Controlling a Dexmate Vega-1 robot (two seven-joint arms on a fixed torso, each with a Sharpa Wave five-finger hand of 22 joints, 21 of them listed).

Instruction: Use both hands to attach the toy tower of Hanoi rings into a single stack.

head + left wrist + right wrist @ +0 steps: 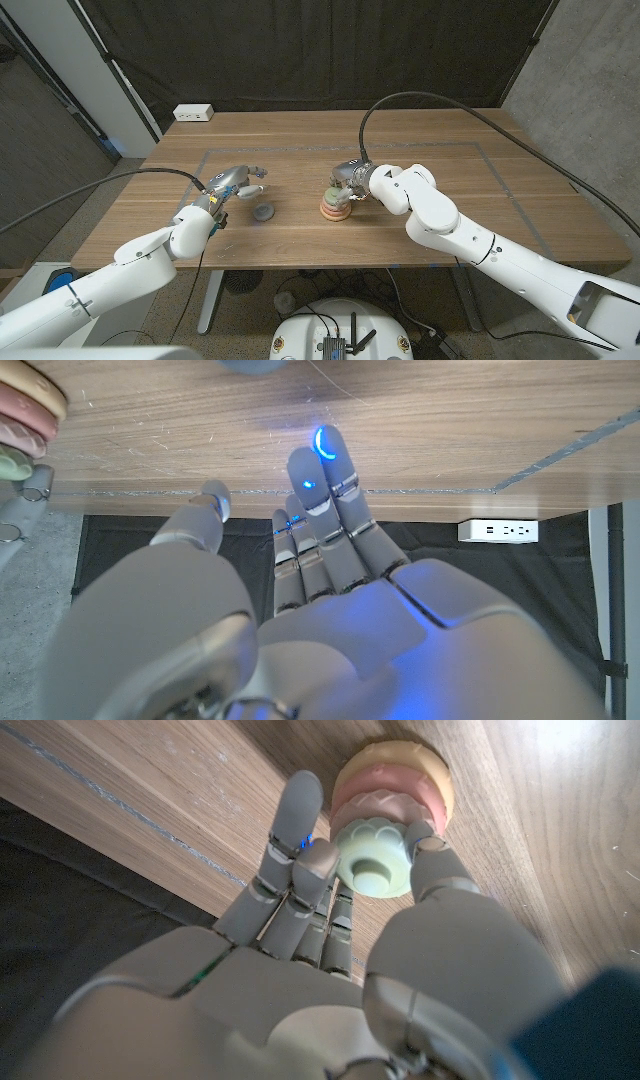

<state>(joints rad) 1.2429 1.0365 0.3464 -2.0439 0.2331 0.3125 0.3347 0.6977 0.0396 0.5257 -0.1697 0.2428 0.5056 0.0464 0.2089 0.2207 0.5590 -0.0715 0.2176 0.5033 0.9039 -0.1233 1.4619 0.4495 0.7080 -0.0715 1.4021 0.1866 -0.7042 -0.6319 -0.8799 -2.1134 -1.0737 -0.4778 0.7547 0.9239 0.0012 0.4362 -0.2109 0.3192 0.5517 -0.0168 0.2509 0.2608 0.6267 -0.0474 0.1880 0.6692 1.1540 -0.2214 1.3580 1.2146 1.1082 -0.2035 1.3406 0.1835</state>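
Centrally, ring stack (335,203) and grey ring (263,212), far from table (420,130) edges.

I see a brown wooden table (420,150) with visible grain and a thin grey taped rectangle outline (497,160) marked on its top. A white power strip (193,113) sits at the table's far left corner; I also catch it in the left wrist view (498,530), by the table's edge. Black curtain (300,50) hangs behind the table. A grey concrete wall (590,70) stands on the far right, and a white panel (60,50) stands on the left. Grey carpet floor (60,200) shows beside the table. A grey metal table leg (210,300) shows under the near edge.
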